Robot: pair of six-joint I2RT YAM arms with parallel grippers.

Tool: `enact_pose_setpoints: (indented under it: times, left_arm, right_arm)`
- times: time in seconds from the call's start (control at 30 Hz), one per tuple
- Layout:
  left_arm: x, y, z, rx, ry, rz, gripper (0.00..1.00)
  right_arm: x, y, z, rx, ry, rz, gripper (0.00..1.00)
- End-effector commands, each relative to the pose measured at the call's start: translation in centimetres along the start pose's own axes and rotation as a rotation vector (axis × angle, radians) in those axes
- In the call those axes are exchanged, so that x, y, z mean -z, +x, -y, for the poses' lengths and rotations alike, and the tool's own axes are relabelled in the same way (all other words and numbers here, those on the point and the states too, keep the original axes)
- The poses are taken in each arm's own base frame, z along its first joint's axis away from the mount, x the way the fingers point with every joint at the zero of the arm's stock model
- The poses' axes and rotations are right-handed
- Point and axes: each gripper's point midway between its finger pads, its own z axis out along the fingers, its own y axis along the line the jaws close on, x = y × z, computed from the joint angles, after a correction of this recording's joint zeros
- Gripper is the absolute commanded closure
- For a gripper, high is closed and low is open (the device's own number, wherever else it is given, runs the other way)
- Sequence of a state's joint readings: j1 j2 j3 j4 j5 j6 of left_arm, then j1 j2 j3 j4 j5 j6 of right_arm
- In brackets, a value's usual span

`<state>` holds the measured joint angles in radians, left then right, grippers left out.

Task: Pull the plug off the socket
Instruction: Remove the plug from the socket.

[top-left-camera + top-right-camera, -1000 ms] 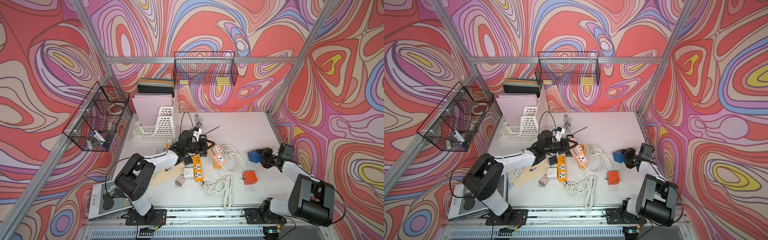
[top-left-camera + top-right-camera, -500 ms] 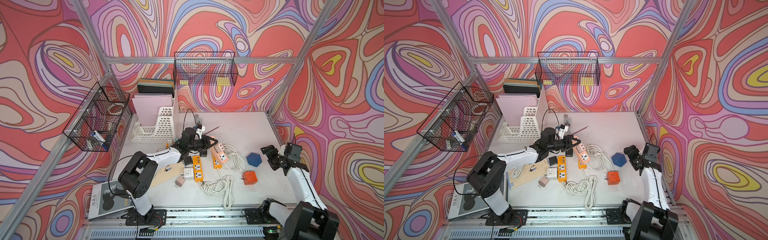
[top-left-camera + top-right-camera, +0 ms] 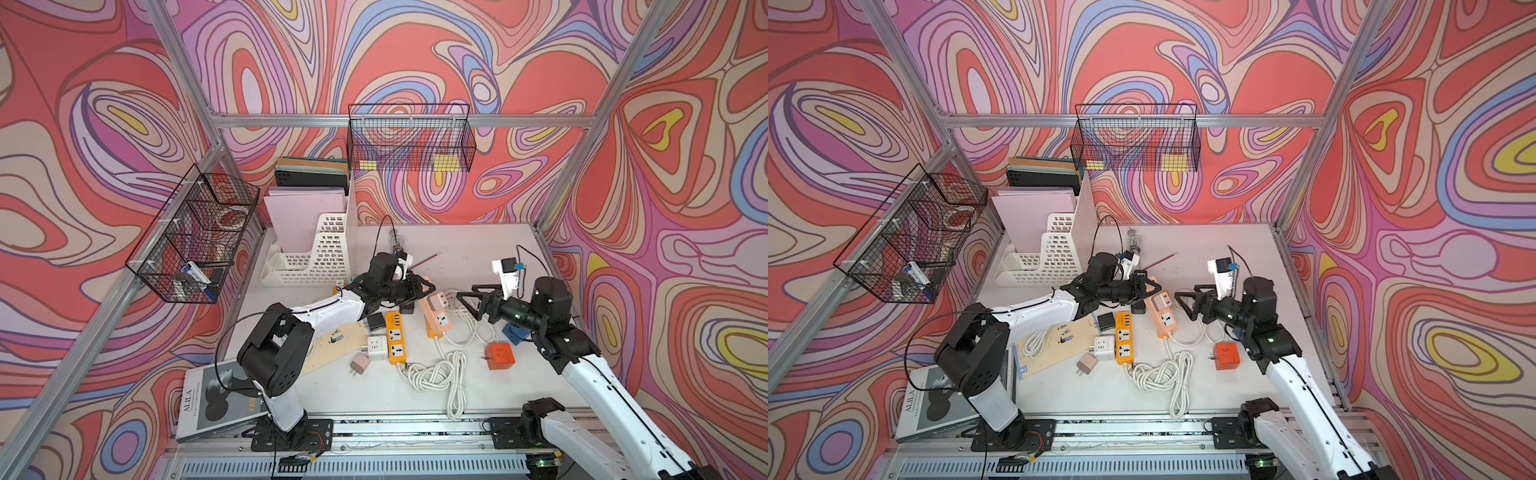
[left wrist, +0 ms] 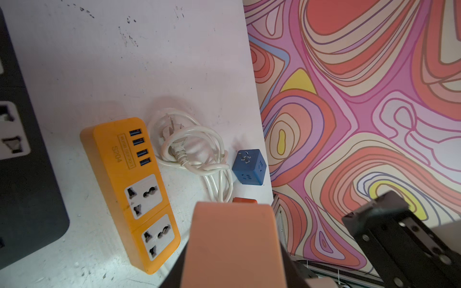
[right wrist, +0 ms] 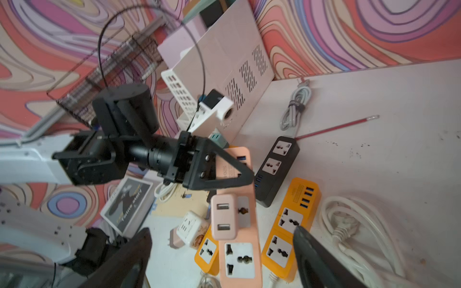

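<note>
Bracing the strip is the step in hand, as I judge it; the pull itself is not yet made.

Both top views: the left tool (image 3: 419, 289) is clamped tight on the back end of the pink socket strip (image 3: 439, 322), about the middle of the desk (image 3: 478, 249). That end looks raised a little. The pink plug (image 3: 436, 300) sits seated in the strip, just beside the grip. The right tool (image 3: 464, 290) reaches in from the right edge with its jaws spread wide. It holds nothing and is near the plug but apart from it; the same gap shows in a top view (image 3: 1185, 291).

Left wrist view: the pink strip's body (image 4: 232, 244) fills the foreground. Beyond it lie an orange strip (image 4: 132, 192), a white cord (image 4: 189, 147) and a blue cube (image 4: 249, 167) by the right edge. The plug is not visible here.

Right wrist view: the plug (image 5: 223, 217) shows its two-port face, framed between the right tool's own wide-set fingers (image 5: 314, 256). The left tool (image 5: 234, 169) pinches the strip just behind it. A black strip (image 5: 277, 169) lies alongside.

Next move, by my reckoning: advance the right tool, set its jaws on the plug's side faces, close, then draw straight off the socket face. Room beside the left tool is tight.
</note>
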<state>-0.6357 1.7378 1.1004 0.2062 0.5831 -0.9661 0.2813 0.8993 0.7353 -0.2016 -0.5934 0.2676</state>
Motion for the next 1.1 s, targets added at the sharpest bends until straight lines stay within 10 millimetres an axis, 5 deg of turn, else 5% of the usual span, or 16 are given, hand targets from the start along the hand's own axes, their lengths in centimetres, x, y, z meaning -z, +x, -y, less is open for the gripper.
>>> enact_pose_setpoints:
  times: [0.0,0.2,0.6,0.8,1.07]
  left_arm:
    - [0.1,0.1,0.6,-0.039,-0.015,0.001,0.97]
    - [0.2,0.5,0.7,-0.035,-0.031,0.002,0.97]
    - [0.2,1.1,0.8,-0.022,-0.012,-0.007,0.97]
    - [0.1,1.3,1.0,-0.028,0.005,-0.018,0.97]
    - [0.4,1.6,0.5,-0.038,-0.021,-0.029,0.97]
  right_arm:
    - [-3.3,2.0,1.7,0.093,0.162,-0.172,0.14]
    - [-7.8,5.7,1.9,-0.028,0.224,-0.405,0.23]
    - [-6.8,8.6,2.8,-0.100,0.271,-0.455,0.32]
    - [-7.5,7.4,1.4,-0.095,0.188,-0.411,0.53]
    - [-5.7,6.7,-0.1,-0.011,0.129,-0.384,0.90]
